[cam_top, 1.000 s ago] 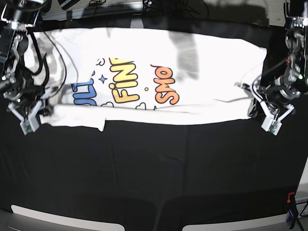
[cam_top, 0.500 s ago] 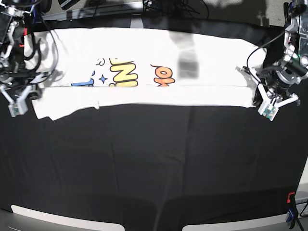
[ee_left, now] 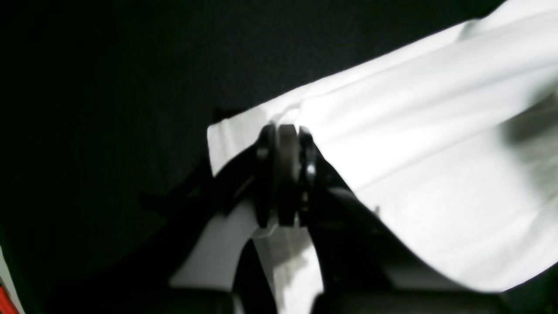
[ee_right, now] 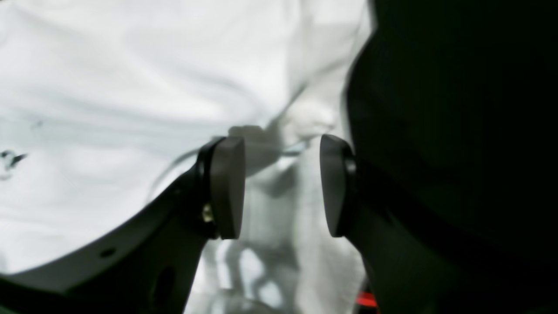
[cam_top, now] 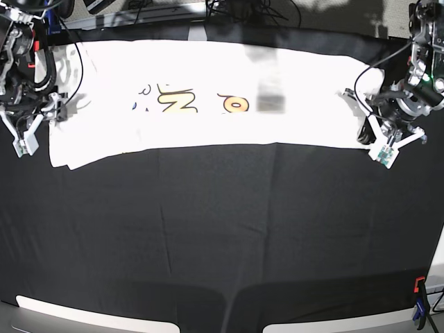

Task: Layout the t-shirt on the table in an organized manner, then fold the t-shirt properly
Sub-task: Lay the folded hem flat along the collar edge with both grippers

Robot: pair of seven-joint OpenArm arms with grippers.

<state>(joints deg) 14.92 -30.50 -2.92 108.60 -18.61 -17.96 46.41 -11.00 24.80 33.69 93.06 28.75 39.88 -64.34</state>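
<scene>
— Where do you work?
— In a lab, I think. My table [cam_top: 208, 236] is draped in black cloth, a clamp [cam_top: 419, 286] bites its right edge, and loose cables [cam_top: 243, 8] trail along the far side.
— Anything homely?
— No. My arms carry cameras and exposed wiring.

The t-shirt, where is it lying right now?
In the base view the t-shirt lies along the far side of the table, stretched between both arms.
</scene>
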